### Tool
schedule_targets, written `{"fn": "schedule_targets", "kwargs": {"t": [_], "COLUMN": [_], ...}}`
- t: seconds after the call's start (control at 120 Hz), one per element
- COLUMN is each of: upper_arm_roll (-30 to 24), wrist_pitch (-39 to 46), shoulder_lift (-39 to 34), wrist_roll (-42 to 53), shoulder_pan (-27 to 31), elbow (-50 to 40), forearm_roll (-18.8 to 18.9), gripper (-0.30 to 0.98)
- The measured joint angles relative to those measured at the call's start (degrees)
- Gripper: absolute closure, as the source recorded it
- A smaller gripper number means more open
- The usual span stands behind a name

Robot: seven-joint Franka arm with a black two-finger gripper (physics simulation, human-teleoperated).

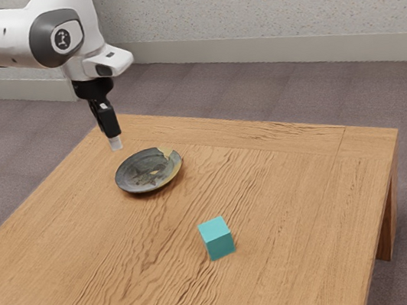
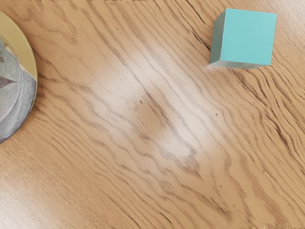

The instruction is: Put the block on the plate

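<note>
Clearly apart: one block and one plate on the wooden surface

The teal block sits flat on its base, upright, well apart from the plate. It is a cube with sides that look equal, so no long axis can be picked out. One face looks toward the exterior view's lower edge, and in the wrist view its sides run at a slant to the wood grain. The round plate also lies flat, a yellowish patch on its dark rim.

Bare wood surrounds the block on every side and runs unbroken between it and the plate. The surface's border at the exterior view's right is well clear of the block, while the plate lies toward the far corner at the exterior view's left.

Counted up, there are one block, one plate, one surface and one hand. The hand hangs raised, pointing down, its tip near the plate's rim as the exterior view shows it. Whether it stands wide or narrow, I cannot tell.
</note>
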Motion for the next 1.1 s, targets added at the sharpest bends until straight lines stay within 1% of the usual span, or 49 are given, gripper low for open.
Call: {"fn": "schedule_targets", "kwargs": {"t": [0.283,0.383,0.5,0.667,0.8,0.867,0.9,0.925,0.992,1.058,1.1], "upper_arm_roll": [0.0,-0.2,-2.6,-3.1,-3.1,-3.0,-3.0,-3.0,-3.0,-3.0,-3.0], "wrist_pitch": [0.0,0.0,0.5,5.5,9.9,12.8,15.0,16.5,19.6,21.9,23.0], "shoulder_lift": [0.1,0.2,2.0,4.1,8.5,9.4,9.0,8.8,9.4,10.6,11.4], "wrist_roll": [3.0,3.7,3.9,2.1,-0.1,-1.7,-2.4,-3.0,-4.4,-5.7,-6.5], "shoulder_pan": [-0.4,-3.6,-6.4,-7.9,-7.8,-9.4,-10.2,-10.8,-11.7,-11.9,-11.9], "elbow": [-0.2,-1.8,-2.4,-4.4,-4.7,-7.1,-9.7,-11.0,-12.7,-12.7,-12.4], "forearm_roll": [-0.1,-0.6,-1.4,-2.9,-4.1,-4.3,-3.8,-2.7,-0.6,0.4,0.3], "gripper": [0.0,0.0,0.0,0.0,0.0,0.0,0.0,0.0,0.0,0.0,0.0]}}
